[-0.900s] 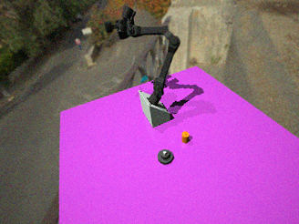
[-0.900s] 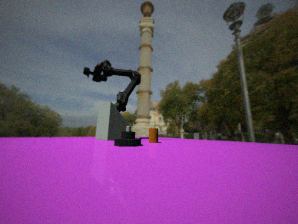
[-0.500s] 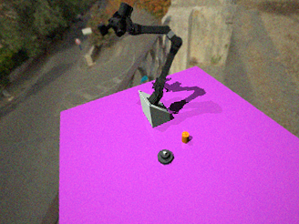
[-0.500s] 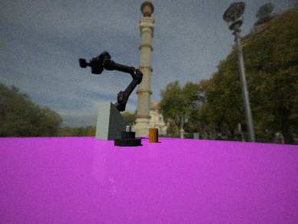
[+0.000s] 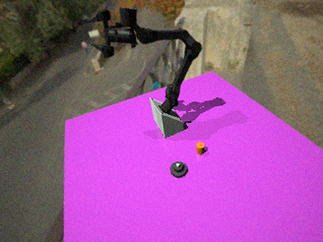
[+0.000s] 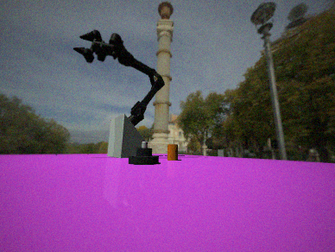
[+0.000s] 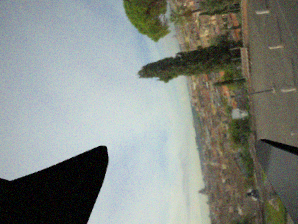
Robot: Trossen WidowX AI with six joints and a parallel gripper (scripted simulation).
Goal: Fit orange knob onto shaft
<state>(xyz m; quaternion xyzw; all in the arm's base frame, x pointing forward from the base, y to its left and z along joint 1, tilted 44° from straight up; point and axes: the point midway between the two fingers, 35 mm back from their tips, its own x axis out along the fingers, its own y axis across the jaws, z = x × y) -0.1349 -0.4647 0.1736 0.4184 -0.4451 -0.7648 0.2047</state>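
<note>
The orange knob stands upright on the table, apart from the pedestal and to its right in the top and exterior views. Its underside and hole are hidden. The round black pedestal has a stepped top with the short silver shaft standing bare on it. The shaft's flat side cannot be made out. My gripper is open and empty, raised high above the table and pointing away from the knob and pedestal, which the wrist view does not show.
The arm rises from a grey wedge-shaped base on the magenta table, behind the knob and pedestal. The arm's shadow falls beside the base. Outdoor scenery surrounds the table.
</note>
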